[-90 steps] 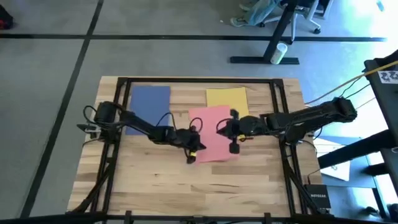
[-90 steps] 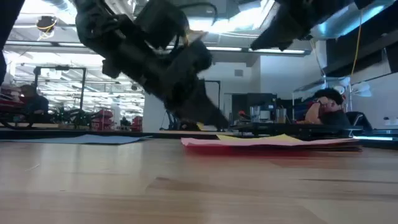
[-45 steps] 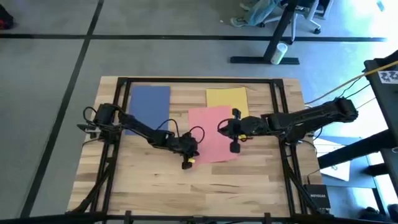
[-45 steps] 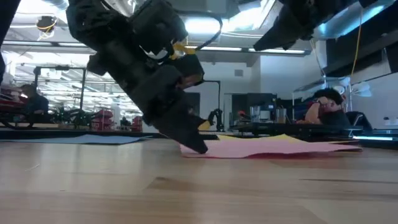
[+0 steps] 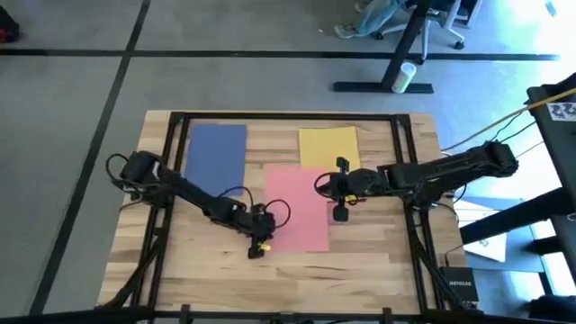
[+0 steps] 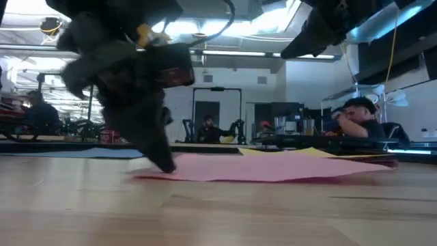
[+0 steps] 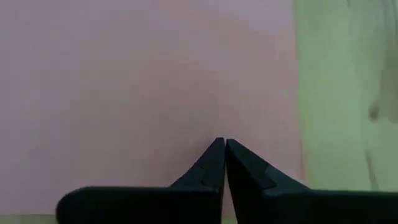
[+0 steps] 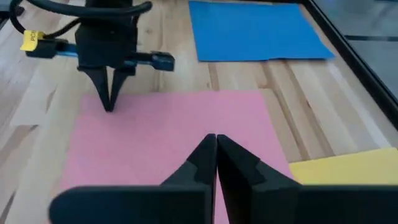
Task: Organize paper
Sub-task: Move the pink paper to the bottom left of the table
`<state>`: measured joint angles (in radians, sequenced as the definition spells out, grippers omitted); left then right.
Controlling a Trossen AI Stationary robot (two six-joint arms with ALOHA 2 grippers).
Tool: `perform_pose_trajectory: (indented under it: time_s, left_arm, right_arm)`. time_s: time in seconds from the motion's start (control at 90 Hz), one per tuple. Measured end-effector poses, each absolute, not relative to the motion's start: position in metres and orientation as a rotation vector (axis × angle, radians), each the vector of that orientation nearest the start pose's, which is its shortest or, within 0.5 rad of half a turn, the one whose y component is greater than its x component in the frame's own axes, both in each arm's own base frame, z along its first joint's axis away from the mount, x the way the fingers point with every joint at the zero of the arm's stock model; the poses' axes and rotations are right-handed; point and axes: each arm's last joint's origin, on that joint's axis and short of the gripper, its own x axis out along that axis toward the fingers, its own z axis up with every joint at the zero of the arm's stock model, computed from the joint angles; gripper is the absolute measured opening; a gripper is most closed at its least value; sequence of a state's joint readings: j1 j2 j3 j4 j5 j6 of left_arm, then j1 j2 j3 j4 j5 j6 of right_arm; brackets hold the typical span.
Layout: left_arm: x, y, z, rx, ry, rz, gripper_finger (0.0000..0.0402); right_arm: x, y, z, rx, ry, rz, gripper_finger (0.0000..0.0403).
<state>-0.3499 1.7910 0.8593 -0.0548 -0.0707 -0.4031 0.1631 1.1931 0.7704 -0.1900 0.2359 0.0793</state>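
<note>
Wooden bench (image 5: 207,270) carries three sheets: blue (image 5: 216,150) and yellow (image 5: 328,142) by the far edge, pink (image 5: 300,207) mid-bench. Left gripper (image 5: 256,236), pinched closed, presses pink's near-left corner; drag it flat, slowly, squaring its edges. Right gripper (image 5: 340,189), also closed, hovers beside pink's right edge

Your left gripper (image 7: 224,142): fingers pressed together, tips meeting on pink sheet (image 7: 143,81). Sheet fills most of view; its straight edge borders bare wooden table (image 7: 348,93) alongside.

Both arms reach toward the table's middle, jaws closed, tips down.
</note>
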Motion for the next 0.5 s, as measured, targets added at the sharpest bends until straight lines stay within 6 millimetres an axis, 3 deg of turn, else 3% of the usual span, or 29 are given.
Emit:
perform_pose_trajectory:
  time_s: [0.189,0.5]
  left_arm:
    - [0.288,-0.135,0.125,-0.179,1.054,-0.079,0.0000]
    - [0.233,-0.174,0.142,-0.167,1.194,-0.025,0.0000]
  right_arm:
    - [0.245,0.034,0.246,-0.047,0.624,-0.096,0.0000]
    - [0.244,0.033,0.244,-0.036,0.649,-0.103,0.0000]
